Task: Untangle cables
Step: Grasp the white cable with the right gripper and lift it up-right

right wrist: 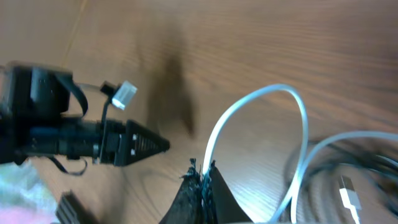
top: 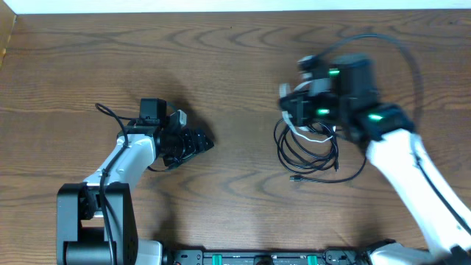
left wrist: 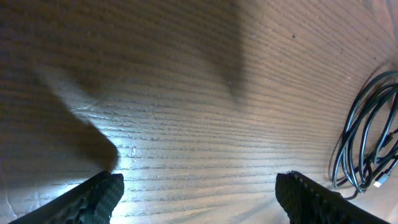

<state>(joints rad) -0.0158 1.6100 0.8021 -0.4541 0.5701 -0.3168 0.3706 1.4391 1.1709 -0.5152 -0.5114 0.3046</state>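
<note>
White cable (right wrist: 273,91) pinched by right gripper (right wrist: 203,172); black cables (top: 309,166) coiled.

The loose coil of thin black cords (top: 313,151) lies on the brown wooden table (top: 235,51), right of centre, just beneath my right gripper (right wrist: 202,177). A thin white cord (right wrist: 277,93) arches up from the coil into those fingertips. My left gripper (top: 206,141) sits well apart to the left, pointing at the coil.

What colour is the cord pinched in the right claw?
White cord, clearest in the right wrist view.
</note>
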